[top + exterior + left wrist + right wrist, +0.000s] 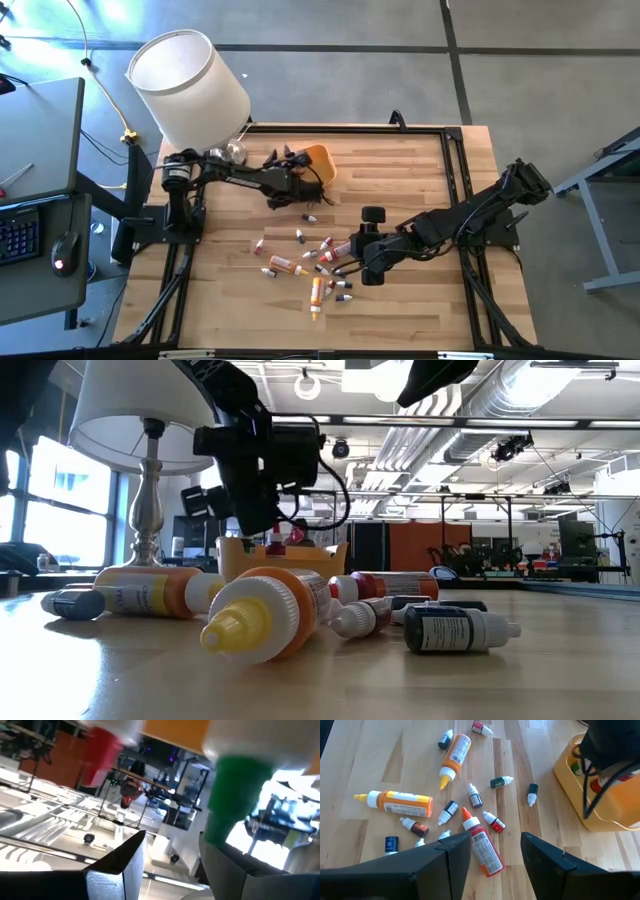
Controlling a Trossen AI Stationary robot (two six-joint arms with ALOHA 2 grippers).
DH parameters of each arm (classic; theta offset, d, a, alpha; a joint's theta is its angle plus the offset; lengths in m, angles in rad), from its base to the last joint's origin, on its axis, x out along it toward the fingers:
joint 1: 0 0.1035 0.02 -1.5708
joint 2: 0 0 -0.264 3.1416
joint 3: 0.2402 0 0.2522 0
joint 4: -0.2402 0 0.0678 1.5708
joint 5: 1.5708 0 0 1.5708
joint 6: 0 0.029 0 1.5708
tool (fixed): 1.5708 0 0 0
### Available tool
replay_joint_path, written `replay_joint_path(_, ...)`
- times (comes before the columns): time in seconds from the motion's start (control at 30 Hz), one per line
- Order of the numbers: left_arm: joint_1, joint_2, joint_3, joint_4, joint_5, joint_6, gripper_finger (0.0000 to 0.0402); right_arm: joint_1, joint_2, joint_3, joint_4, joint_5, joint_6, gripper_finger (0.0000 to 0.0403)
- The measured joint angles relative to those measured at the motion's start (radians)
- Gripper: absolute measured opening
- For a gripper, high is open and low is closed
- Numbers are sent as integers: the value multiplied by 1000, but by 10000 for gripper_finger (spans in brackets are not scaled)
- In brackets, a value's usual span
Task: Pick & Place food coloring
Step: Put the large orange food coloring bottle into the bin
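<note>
Several small food coloring bottles (312, 262) lie on their sides on the wooden table, mixed with two larger orange-labelled bottles (405, 803) and a red-capped bottle (483, 843). An orange tray (320, 163) stands at the far middle of the table. A green-capped bottle (235, 800) and a red-capped one (102, 750) are inside it. My left gripper (300, 175) is at the tray, open, its fingers (125, 860) apart close by the green cap. My right gripper (352, 264) hovers open above the scattered bottles, holding nothing. My left gripper stands open level at the tray, coming from the table's left. The green-capped bottle's cap (227, 837) shows right beyond one fingertip. I cannot tell whether that finger touches it.
A white-shaded lamp (190, 75) stands at the table's far left corner, close behind the left arm. A dark frame (455, 150) runs along the table's edges. Bare wood lies at the near left and far right of the table.
</note>
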Motion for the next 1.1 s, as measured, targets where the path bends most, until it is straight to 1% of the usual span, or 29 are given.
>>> replay_joint_path(0.1,-42,0,22,-10,26,-73,177,0,0,0,0,0,0,165)
replay_joint_path(0.17,-69,0,47,-30,44,-150,177,0,0,0,0,-3,0,165)
replay_joint_path(0.23,-95,0,76,-68,70,-260,177,0,0,0,0,-3,0,165)
replay_joint_path(0.3,-119,0,114,-152,124,-404,177,0,0,0,0,-3,0,165)
replay_joint_path(0.37,-136,0,169,-274,217,-605,177,0,0,0,0,-3,1,165)
replay_joint_path(0.43,-144,0,228,-421,354,-825,177,0,0,0,0,-3,4,165)
replay_joint_path(0.5,-141,-5,280,-565,515,-1031,177,0,0,0,-1,-5,4,165)
replay_joint_path(0.53,-133,-19,294,-621,581,-1113,177,0,0,0,0,-6,4,165)
replay_joint_path(0.57,-127,-40,303,-670,626,-1176,177,0,0,0,-1,-6,5,165)
replay_joint_path(0.63,-126,-91,305,-737,640,-1298,177,0,0,0,-1,-6,16,165)
replay_joint_path(0.7,-128,-157,303,-794,589,-1435,177,0,0,0,-6,-6,34,165)
replay_joint_path(0.73,-138,-199,296,-780,566,-1487,177,2,0,0,-7,-6,44,165)
replay_joint_path(0.77,-148,-255,280,-766,565,-1527,177,4,0,0,-7,-5,49,165)
replay_joint_path(0.87,-198,-419,231,-737,596,-1665,177,11,0,0,-7,-3,50,165)
replay_joint_path(0.93,-253,-521,162,-711,604,-1778,177,17,1,0,-2,2,54,165)
replay_joint_path(1.03,-371,-665,31,-561,599,-1901,177,24,7,0,18,9,79,165)
replay_joint_path(1.1,-462,-748,-83,-424,602,-1932,177,26,17,-20,87,15,77,165)
